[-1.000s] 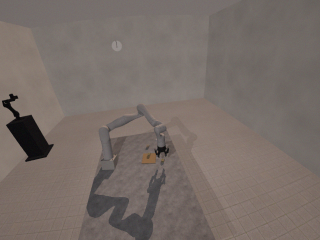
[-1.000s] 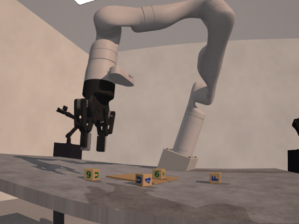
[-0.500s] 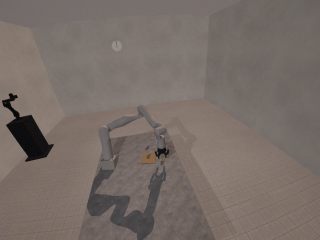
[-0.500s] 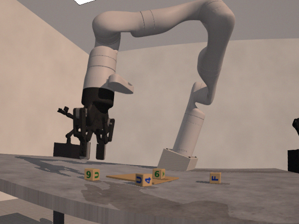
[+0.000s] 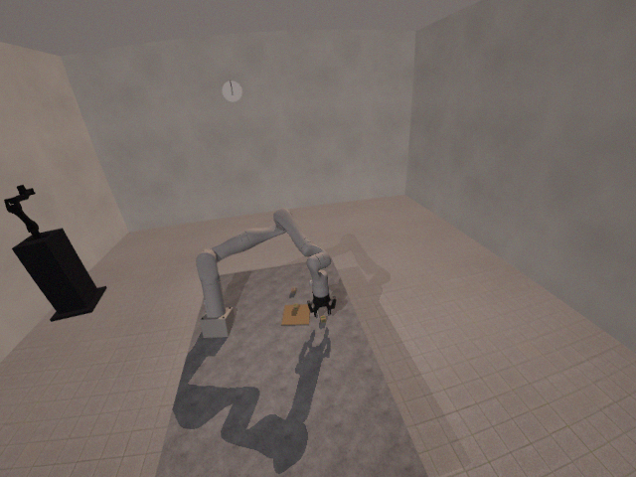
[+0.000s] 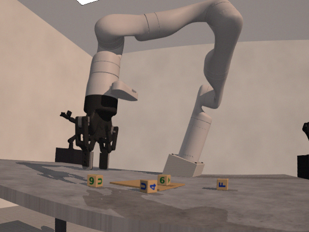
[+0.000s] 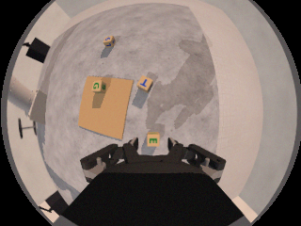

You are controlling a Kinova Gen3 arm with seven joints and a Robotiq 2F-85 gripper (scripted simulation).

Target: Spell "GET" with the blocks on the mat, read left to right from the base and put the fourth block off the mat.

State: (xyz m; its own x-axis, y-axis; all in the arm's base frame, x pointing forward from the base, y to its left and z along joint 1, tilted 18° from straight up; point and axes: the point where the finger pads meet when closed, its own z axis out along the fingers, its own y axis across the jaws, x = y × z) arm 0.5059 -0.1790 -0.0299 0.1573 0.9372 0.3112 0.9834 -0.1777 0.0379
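Observation:
My gripper (image 6: 96, 163) is open and empty, hovering just above a wooden block (image 6: 94, 180) on the table. In the wrist view this block (image 7: 152, 141) shows a green E on top and lies between my fingertips, off the mat. The tan mat (image 7: 105, 107) lies flat to the left. A block with a green G (image 7: 97, 86) sits on the mat's far corner. A block with a blue T (image 7: 145, 83) lies just off the mat's right edge. The fourth block (image 7: 109, 40) lies further away, off the mat, and shows a blue F in the exterior view (image 6: 222, 184).
The robot base (image 6: 183, 168) stands at the far side of the grey table. A black pedestal with a camera arm (image 5: 54, 274) stands on the floor to the left. The table's front edge (image 6: 75, 210) is close to the blocks.

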